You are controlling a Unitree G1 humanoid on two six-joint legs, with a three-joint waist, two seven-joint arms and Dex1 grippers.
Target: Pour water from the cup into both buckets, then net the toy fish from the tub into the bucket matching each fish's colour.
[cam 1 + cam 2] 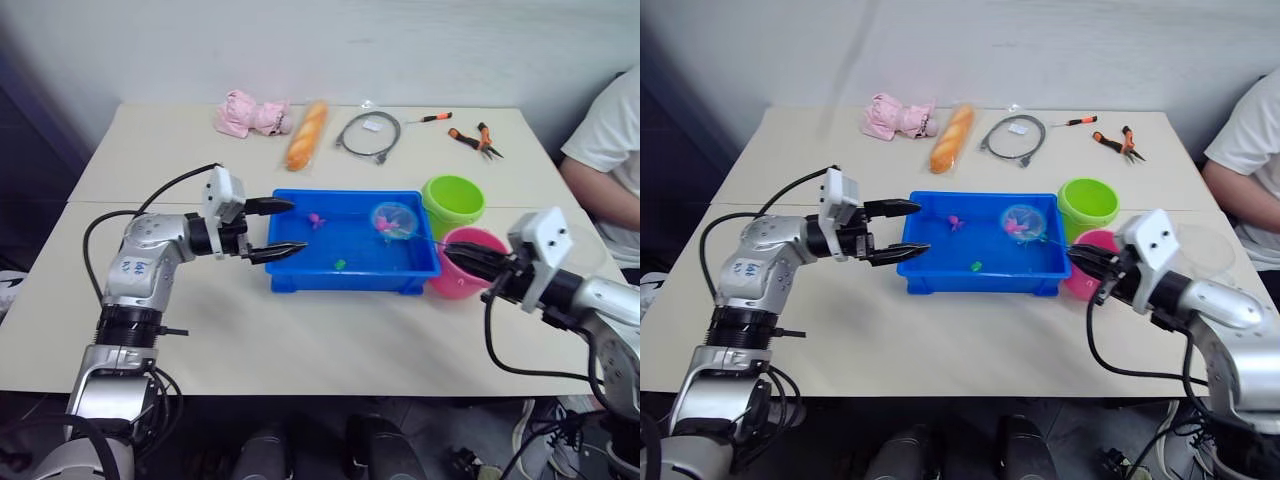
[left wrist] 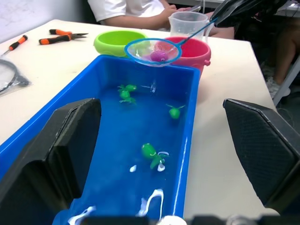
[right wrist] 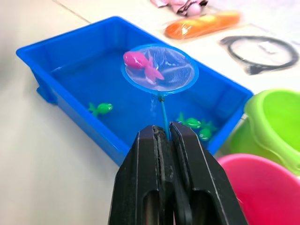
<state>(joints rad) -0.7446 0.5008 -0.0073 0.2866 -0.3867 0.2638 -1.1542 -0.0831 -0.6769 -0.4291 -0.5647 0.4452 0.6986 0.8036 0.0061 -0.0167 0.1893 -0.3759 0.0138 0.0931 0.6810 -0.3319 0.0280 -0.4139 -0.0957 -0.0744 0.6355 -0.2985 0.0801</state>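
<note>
The blue tub [image 1: 350, 276] lies mid-table and holds water. My left gripper [image 1: 297, 226] is open, its fingers either side of the tub's left end. My right gripper [image 3: 161, 130] is shut on the net's thin handle. The net's light blue hoop [image 1: 394, 220] hangs over the tub's right part with a pink fish [image 3: 140, 63] in its mesh. Green fish [image 2: 150, 152] and another pink fish [image 1: 316, 220] lie in the tub. Right of the tub stand the green bucket [image 1: 453, 200] and, nearer, the pink bucket [image 1: 450, 282]. The clear cup [image 1: 1205, 250] stands behind my right arm.
Along the table's far edge lie a pink plush toy [image 1: 250, 113], a bread loaf [image 1: 307, 133], a grey coiled cable [image 1: 368, 135], a screwdriver [image 1: 432, 117] and pliers [image 1: 475, 138]. A person in a white shirt [image 1: 605, 150] sits at the far right.
</note>
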